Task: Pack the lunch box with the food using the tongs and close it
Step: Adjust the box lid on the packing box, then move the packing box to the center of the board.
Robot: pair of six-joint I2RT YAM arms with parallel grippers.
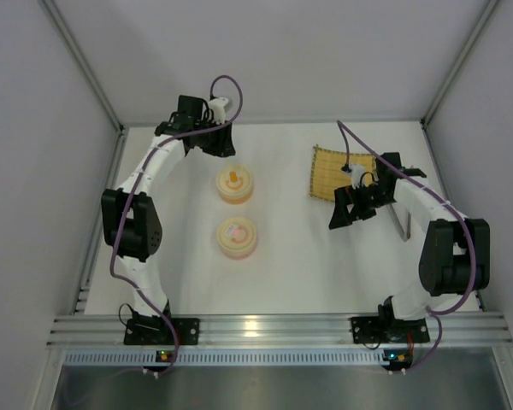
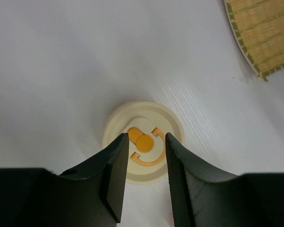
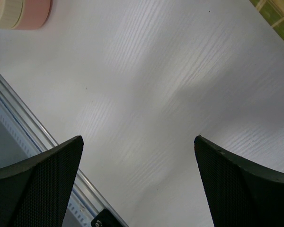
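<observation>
The white table (image 1: 299, 273) has lots of bare room in the middle and front, up to the metal rail (image 1: 274, 327). Grey walls close the sides and back. Both lunch box bowls sit left of the middle with lids on, the orange bowl (image 1: 234, 184) behind the pink bowl (image 1: 236, 237). The left gripper (image 2: 145, 137) points at the orange bowl, fingers apart, holding nothing. The right gripper (image 3: 137, 138) is wide apart over bare table near the yellow mat (image 1: 333, 171). The grey tongs (image 1: 399, 224) lie beside the right arm.
</observation>
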